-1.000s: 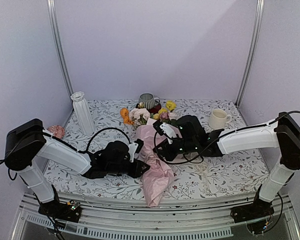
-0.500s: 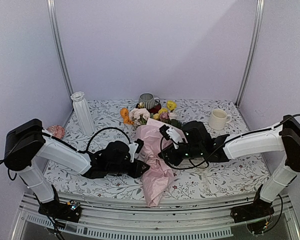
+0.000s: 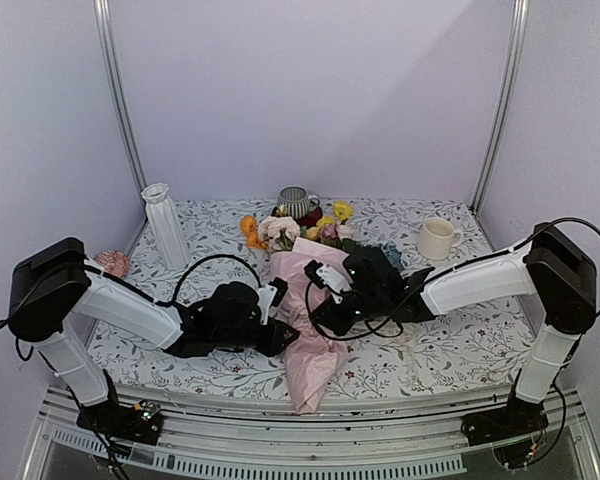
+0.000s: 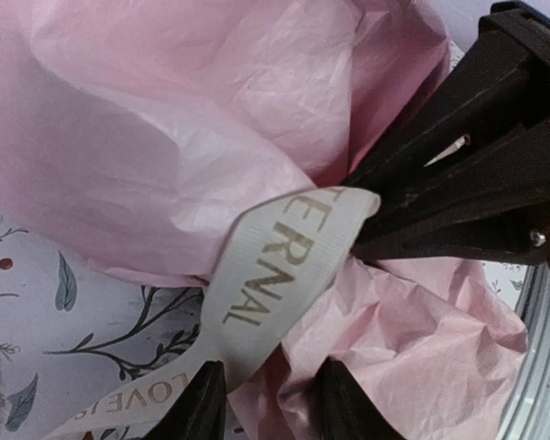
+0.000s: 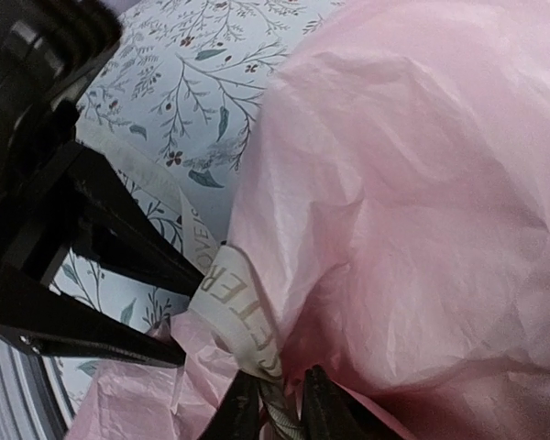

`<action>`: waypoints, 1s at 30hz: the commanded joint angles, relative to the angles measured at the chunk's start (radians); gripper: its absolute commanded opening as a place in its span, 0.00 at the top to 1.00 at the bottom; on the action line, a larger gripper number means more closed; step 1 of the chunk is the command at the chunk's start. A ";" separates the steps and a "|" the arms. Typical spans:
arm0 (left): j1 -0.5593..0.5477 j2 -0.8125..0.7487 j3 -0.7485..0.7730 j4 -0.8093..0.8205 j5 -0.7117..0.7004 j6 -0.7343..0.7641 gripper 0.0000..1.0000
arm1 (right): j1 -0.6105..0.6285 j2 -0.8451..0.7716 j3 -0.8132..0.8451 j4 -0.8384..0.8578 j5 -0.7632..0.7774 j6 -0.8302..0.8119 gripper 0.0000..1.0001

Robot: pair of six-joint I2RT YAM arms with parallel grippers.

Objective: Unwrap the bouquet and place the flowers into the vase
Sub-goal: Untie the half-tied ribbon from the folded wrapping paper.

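Sam: Right arm's come down since half a sec ago. It was already over the bouquet, and now the right gripper (image 3: 316,322) is lower, at the waist of the bouquet (image 3: 302,290). Left arm hasn't budged.

Jo: ok, and what's each one holding? Can't see squat from the top, the black wrists cover the whole spot.

Sam: yeah, top view's useless there. Wrist cams help. The left gripper (image 3: 290,338) has its fingers (image 4: 200,408) on either side of the scrunched tissue paper (image 4: 165,119) right by the ribbon (image 4: 284,266). It's pinching the bouquet's neck, though the fingers are chopped off by the bottom edge. The right one's fingers (image 5: 323,408) sit nearly together with a strip of ribbon nipped between them, also cut off at the frame edge.

Jo: knot visible?

Sam: nope, can't find it. Just "ETERNAL" across the band and a tail reading "LOVE" trailing over the table (image 3: 450,350).

Jo: where's the rest?

Sam: bouquet lies flat mid-table, with the flowers (image 3: 280,232) poking out the far end near the grey striped mug (image 3: 294,201). Stems are buried in the paper, and the paper's tail droops over the near edge. One bluish bloom is half hidden behind the right arm. The vase (image 3: 165,225) stands upright far left, well apart from it all.
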 commanded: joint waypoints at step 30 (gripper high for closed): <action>-0.012 -0.021 0.035 -0.074 -0.067 0.013 0.64 | 0.012 -0.314 -0.187 0.033 0.208 -0.017 0.96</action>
